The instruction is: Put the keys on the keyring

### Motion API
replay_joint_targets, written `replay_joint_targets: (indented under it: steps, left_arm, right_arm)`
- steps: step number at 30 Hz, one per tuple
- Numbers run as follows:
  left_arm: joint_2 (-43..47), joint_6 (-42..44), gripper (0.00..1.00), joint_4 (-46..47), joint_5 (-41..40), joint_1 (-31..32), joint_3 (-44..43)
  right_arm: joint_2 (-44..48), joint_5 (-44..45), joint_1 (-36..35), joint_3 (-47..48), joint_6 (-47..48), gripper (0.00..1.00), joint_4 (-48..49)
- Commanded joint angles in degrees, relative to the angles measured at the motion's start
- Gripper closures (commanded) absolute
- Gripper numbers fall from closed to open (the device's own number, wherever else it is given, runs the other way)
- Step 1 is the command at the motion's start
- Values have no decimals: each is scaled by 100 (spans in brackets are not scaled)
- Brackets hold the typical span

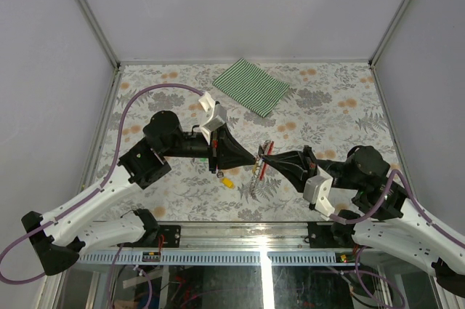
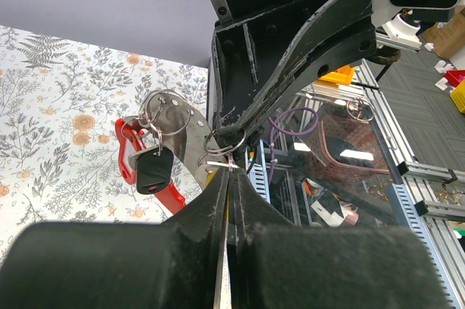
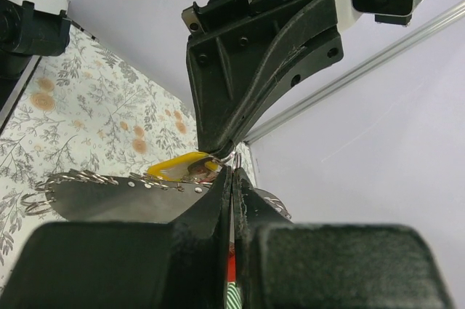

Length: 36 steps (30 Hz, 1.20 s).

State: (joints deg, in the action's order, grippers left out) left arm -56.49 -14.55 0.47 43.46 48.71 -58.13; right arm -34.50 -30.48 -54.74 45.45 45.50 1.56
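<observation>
The left pincer (image 2: 229, 171) and right pincer (image 3: 232, 174) are closed tip to tip at mid-frame above the bench (image 1: 327, 105). Both pinch the keyring (image 2: 127, 150), which looks light, stiff and slippery and is probably best nipped at its silver ring (image 2: 221, 150). One yellow key (image 1: 227, 183) lies lower left. The other keys are on the keyring.

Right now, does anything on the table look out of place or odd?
One yellow key lies loose on the table near the left hand, apart from the keyring that it and the right hand pinch shut. Nothing looks spilled or damaged.
</observation>
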Motion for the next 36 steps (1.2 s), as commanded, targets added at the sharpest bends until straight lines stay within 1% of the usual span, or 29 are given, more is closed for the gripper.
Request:
replay_joint_targets:
  steps: [1, 16, 25, 29, 36]
  left_arm:
    - [116, -74, 100, 319, -36, 16, -103]
    - [164, -160, 100, 296, -69, 19, -113]
    - [193, -179, 100, 326, -102, 26, -74]
    - [144, -120, 100, 245, -69, 25, -140]
    - [184, -145, 100, 285, -118, 25, -79]
  right_arm:
    - [12, 57, -31, 82, 122, 100, 97]
    - [-120, -119, -30, 109, 23, 100, 197]
    - [-183, -214, -32, 95, -134, 100, 507]
    - [-137, -155, -30, 51, -196, 100, 669]
    - [-67, -204, -37, 108, -262, 100, 630]
